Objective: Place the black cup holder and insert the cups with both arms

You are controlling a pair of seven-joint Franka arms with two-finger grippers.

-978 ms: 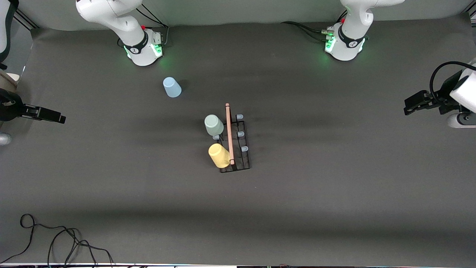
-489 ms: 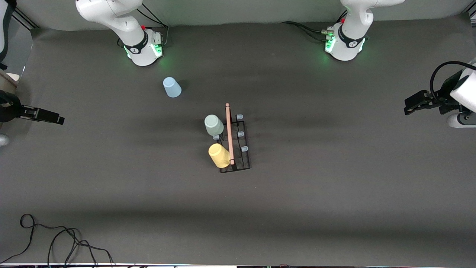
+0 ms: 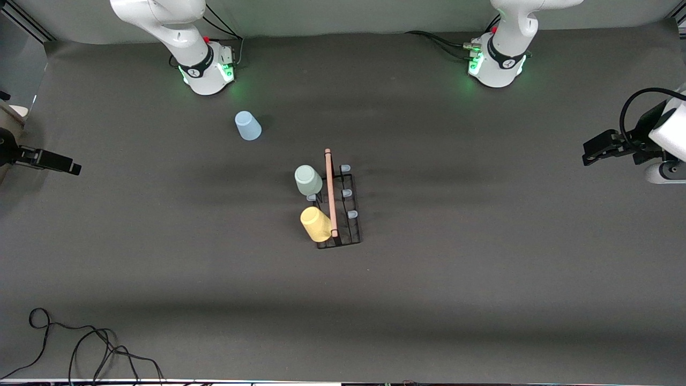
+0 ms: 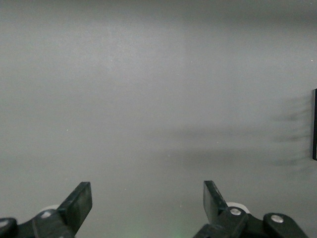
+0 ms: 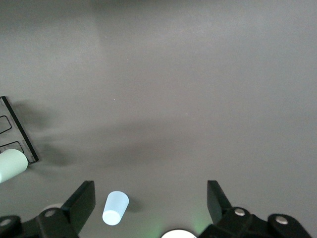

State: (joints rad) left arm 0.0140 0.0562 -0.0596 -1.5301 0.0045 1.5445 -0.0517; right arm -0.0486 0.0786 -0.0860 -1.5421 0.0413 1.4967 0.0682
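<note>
dark table (image 3: pixel 482 268), left hand (image 4: pixel 147 207) wide open — empty, right hand (image 5: pixel 150 204) spread high above bare table

The front camera looks down from high across the table, facing both bases. Each wrist camera looks past its own fingers at the dark mat; the right wrist and front views share the small light blue plastic cup (image 5: pixel 115 208) (image 3: pixel 247 126).

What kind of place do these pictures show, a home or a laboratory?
Most likely a robotics laboratory: two white arms bolted to a table under a dark cloth, loose cables at its edge, and a black cup holder set out with small cups.
</note>
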